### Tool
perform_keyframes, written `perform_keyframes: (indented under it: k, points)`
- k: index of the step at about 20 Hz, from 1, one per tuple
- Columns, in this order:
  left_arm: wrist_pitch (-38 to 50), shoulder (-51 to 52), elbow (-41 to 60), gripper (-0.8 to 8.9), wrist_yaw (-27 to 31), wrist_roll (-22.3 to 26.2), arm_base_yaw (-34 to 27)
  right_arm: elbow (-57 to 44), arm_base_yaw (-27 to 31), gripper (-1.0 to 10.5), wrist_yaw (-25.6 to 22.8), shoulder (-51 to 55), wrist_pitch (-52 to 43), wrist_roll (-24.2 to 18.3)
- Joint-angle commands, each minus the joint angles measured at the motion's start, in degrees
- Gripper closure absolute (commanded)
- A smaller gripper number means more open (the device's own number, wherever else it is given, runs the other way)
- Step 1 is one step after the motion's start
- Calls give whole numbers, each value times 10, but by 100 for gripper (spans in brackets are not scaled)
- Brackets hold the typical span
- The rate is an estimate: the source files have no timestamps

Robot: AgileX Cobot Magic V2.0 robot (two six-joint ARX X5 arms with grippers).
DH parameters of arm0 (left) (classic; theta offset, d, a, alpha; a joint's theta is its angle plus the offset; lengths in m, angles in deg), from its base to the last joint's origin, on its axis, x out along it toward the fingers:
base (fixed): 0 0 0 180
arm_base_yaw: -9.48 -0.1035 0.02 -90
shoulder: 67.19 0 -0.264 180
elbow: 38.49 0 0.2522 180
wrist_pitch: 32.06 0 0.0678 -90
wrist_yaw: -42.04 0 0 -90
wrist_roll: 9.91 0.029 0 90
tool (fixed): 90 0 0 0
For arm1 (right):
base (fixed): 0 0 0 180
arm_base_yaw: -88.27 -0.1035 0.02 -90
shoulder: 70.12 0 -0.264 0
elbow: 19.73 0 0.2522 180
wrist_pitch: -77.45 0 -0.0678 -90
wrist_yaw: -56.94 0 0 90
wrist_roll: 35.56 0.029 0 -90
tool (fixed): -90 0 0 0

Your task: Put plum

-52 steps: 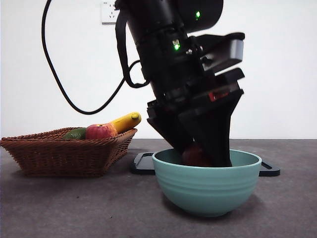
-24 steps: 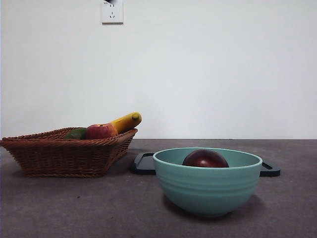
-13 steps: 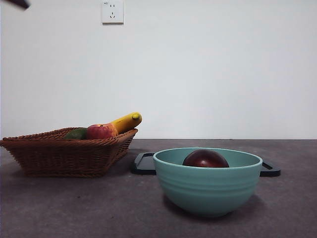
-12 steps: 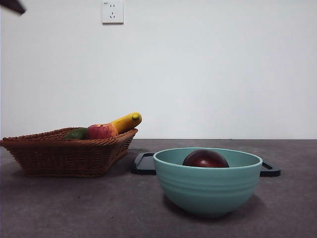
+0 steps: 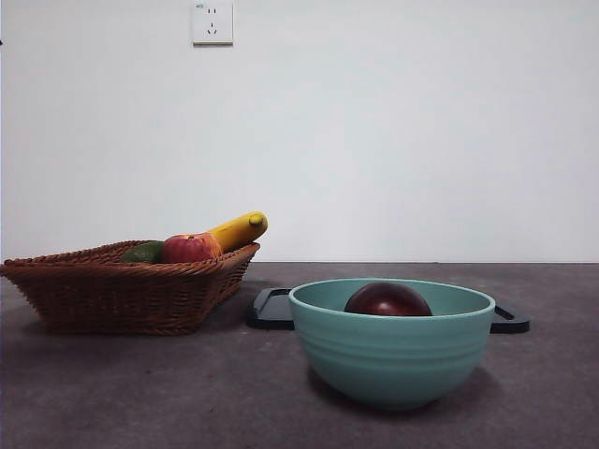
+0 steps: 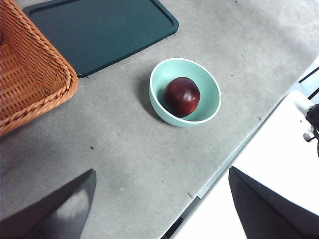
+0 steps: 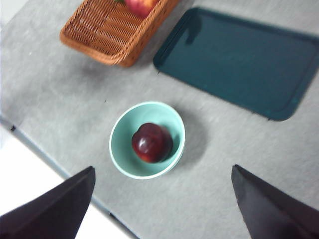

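- Plum [image 5: 387, 299] — one only, glossy dark maroon, lying inside the single pale green bowl [image 5: 393, 360], its crown just showing above the rim from the front.
- Bowl stands on the grey table [image 5: 140, 393], close to the table's near edge, where the tabletop gives way to a white floor in the left wrist view.
- One dark tray [image 7: 234, 59] lies flat behind the bowl, apart from it, with nothing on it.
- One wicker basket [image 5: 122, 290] sits beside the tray's short end, well apart from the bowl. Three fruits show over its rim: one red apple [image 5: 190, 248], one yellow banana [image 5: 239, 228] pointing upward past the corner, one green fruit [image 5: 142, 252] beside the apple.
- One white wall socket [image 5: 211, 21] is high on the wall behind.
- Left gripper [image 6: 159, 199] hangs high above the table, jaws spread wide, holding nothing and touching nothing — the bowl and plum lie far below it.
- Right gripper [image 7: 162, 199] is likewise high up, jaws wide apart and empty, looking down on the same bowl.
- Neither arm shows in the front view.
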Motion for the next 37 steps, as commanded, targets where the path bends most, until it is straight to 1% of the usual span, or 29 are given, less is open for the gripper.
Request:
perform_keyframes:
  k: [1, 2, 5, 10, 13, 16, 19, 22, 25, 28, 29, 30, 31, 34, 35, 37]
  points:
    - [4, -3, -5, 385, -3, -2, 2, 8, -18, 517, 0, -32, -2, 16]
    - [4, -3, -5, 385, -3, -2, 2, 8, -28, 517, -3, -50, -4, 23]
    - [4, -3, -5, 385, -3, -2, 2, -6, -61, 517, -40, -98, -33, 40]
    - [4, -3, -5, 385, -3, -1, 2, -106, -103, 533, -54, -163, -174, 93]
    - [4, -3, -5, 385, -3, -1, 2, -145, -129, 561, -91, -199, -230, 100]
    - [5, -3, -5, 385, -3, -1, 2, -158, -154, 593, -115, -234, -280, 105]
    - [5, -3, -5, 385, -3, -1, 2, -159, -173, 669, -151, -272, -315, 113]
    - [4, -3, -5, 385, -3, -1, 2, -159, -183, 699, -156, -309, -341, 116]
    - [4, -3, -5, 385, -3, -1, 2, -159, -190, 791, -165, -333, -355, 117]
    - [5, -3, -5, 385, -3, 1, 2, -159, -194, 824, -165, -345, -357, 117]
    - [5, -3, -5, 385, -3, 1, 2, -159, -194, 861, -165, -345, -357, 117]
    - [5, -3, -5, 385, -3, 1, 2, -159, -194, 923, -165, -345, -359, 117]
    - [5, -3, -5, 385, -3, 1, 2, -158, -194, 941, -163, -345, -361, 117]
    - [5, -3, -5, 385, -3, 1, 2, -154, -194, 941, -154, -344, -361, 118]
    - [4, -3, -5, 385, -3, 1, 2, -148, -194, 941, -148, -344, -360, 126]
    - [4, -3, -5, 385, -3, 1, 2, -125, -193, 941, -148, -344, -353, 128]
